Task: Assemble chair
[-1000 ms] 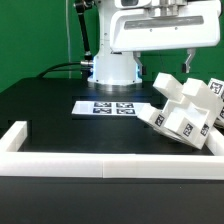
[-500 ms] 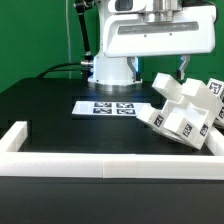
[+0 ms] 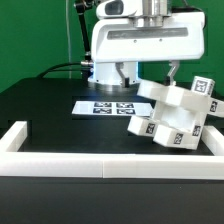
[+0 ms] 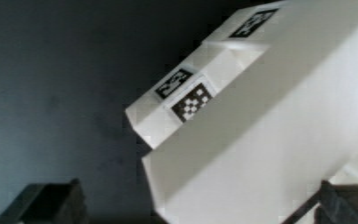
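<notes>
Hanging above the table (image 3: pixel 50 110), the gripper (image 3: pixel 172 72) sits directly over the chair (image 3: pixel 178 115), its two dark fingers (image 3: pixel 172 70) spread wide on either side of the white part below. In the wrist view the fingertips (image 4: pixel 51 203) show as dark blocks at the frame edge with the chair's white body (image 4: pixel 265 140) filling the gap between them. Whether the pads actually press on the plastic cannot be told from either view; the jaws stand most of the way open.

The chair is a cluster of blocky white pieces joined together, tilted, resting on the black table toward the exterior view's right. Square black-and-white tags (image 4: pixel 181 92) sit on several of its faces, and one tagged block (image 3: pixel 204 86) rises at the upper end of the cluster. The lowest block (image 3: pixel 140 128) reaches toward the middle of the table.

Just beside the chair, toward the exterior view's left, the marker board (image 3: pixel 100 106) lies flat on the table in front of the arm's white base (image 3: pixel 110 72). A low white border rail (image 3: pixel 110 165) runs along the near edge of the table and turns up its left side. Behind everything is a green backdrop (image 3: pixel 35 40).
</notes>
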